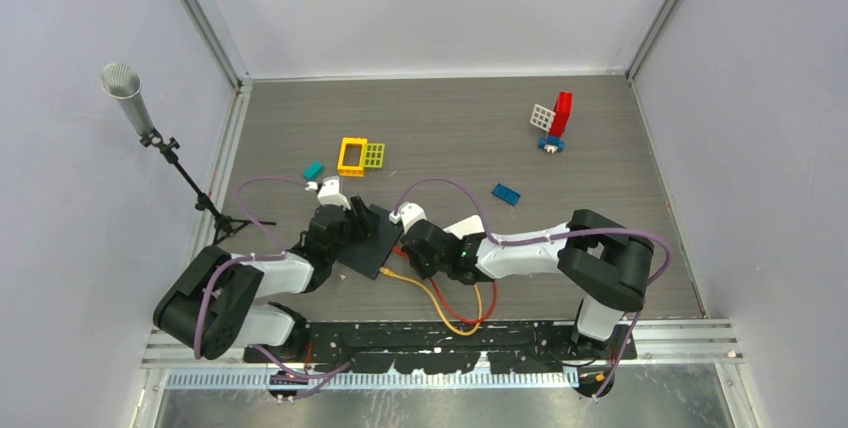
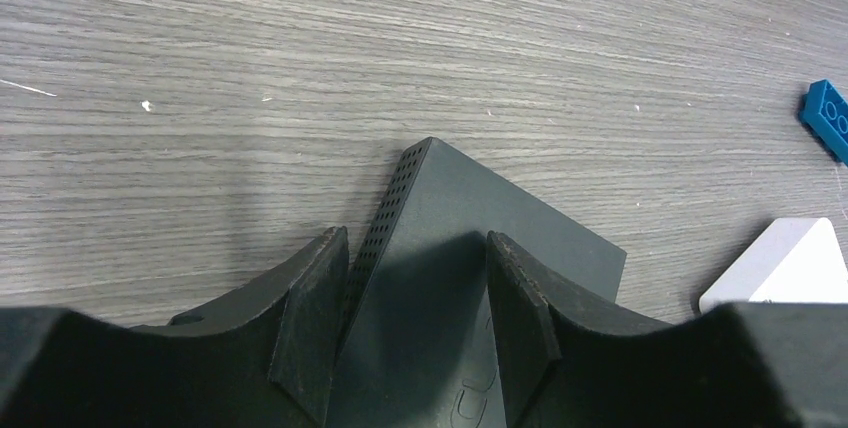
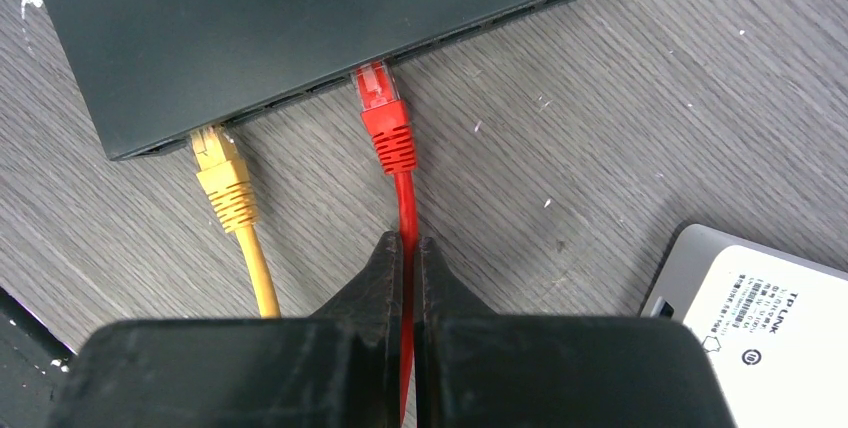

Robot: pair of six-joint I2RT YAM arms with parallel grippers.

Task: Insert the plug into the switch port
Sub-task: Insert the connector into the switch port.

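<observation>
Right wrist view: our right gripper (image 3: 408,243) pinches the red cable (image 3: 403,203) behind the red plug (image 3: 385,118), which lies straight ahead, long axis aimed into the switch port (image 3: 372,68). Our left gripper (image 2: 415,236) straddles the switch (image 2: 450,238); clamped or not, we cannot tell.

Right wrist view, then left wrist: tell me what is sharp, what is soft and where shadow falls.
Right wrist view: red plug and yellow plug sharp, even light, no glare; the jaws shut on the red cable are featureless black. Left wrist view: table grain crisp; the switch lies shadowed between the jaws, a soft shadow on its left.
</observation>
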